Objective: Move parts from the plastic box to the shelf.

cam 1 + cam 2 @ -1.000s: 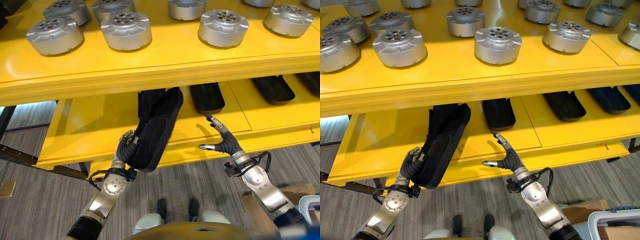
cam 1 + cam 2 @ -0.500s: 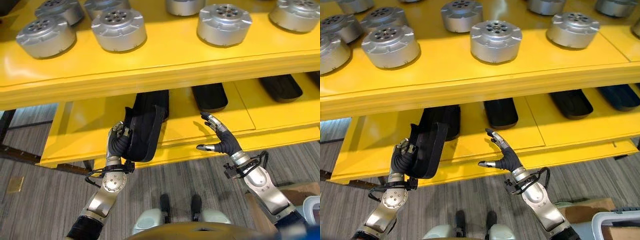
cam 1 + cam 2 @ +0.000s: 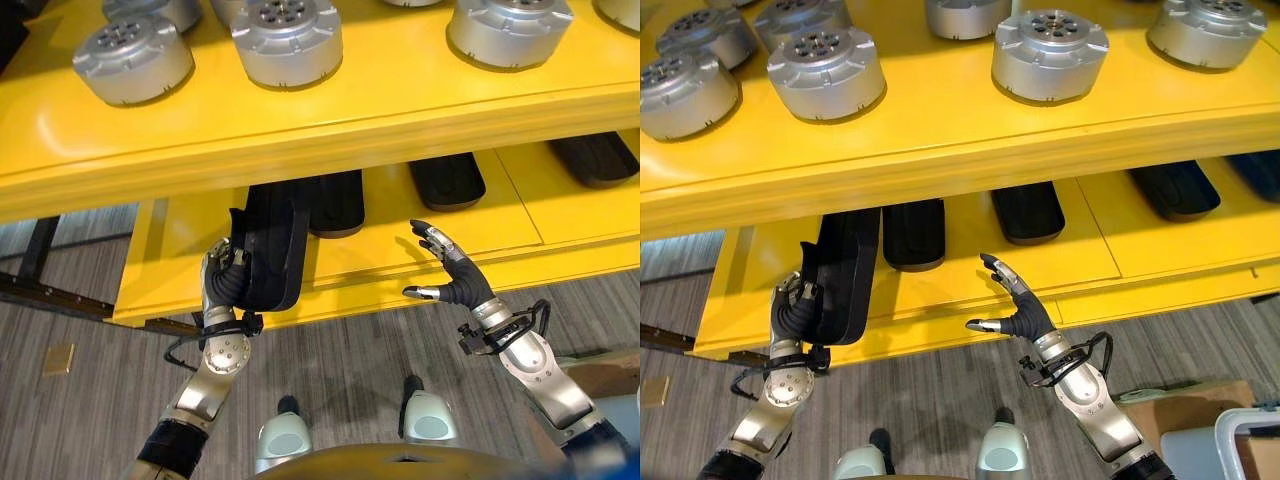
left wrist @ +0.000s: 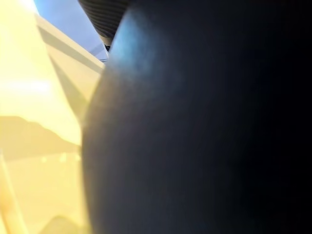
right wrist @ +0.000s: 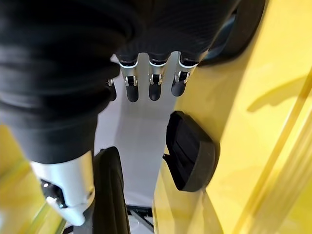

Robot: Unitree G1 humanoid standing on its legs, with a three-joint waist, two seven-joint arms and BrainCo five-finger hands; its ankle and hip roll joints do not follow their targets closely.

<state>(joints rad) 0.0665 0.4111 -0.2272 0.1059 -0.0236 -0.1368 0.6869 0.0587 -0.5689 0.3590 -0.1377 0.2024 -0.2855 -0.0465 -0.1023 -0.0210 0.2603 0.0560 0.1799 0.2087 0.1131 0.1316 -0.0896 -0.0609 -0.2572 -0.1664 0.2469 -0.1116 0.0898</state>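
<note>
My left hand (image 3: 221,287) is shut on a long black part (image 3: 271,254), which it holds tilted at the front left of the yellow lower shelf (image 3: 400,250). The same part takes up most of the left wrist view (image 4: 204,136), with the yellow shelf (image 4: 34,122) beside it. Another black part (image 3: 335,200) lies flat on the shelf just right of the held one. My right hand (image 3: 455,287) hovers open in front of the lower shelf's edge, holding nothing, its fingers (image 5: 153,83) straight.
More black parts (image 3: 447,180) (image 3: 595,158) lie further right on the lower shelf. Several round silver parts (image 3: 286,40) stand on the upper shelf (image 3: 300,120), which overhangs the lower one. A plastic box's rim (image 3: 1240,440) and a cardboard box (image 3: 1160,410) show at the lower right.
My left hand has carried the black part leftward and in towards the lower shelf, turning it more upright. The right hand has moved too. The camera view has shifted.
</note>
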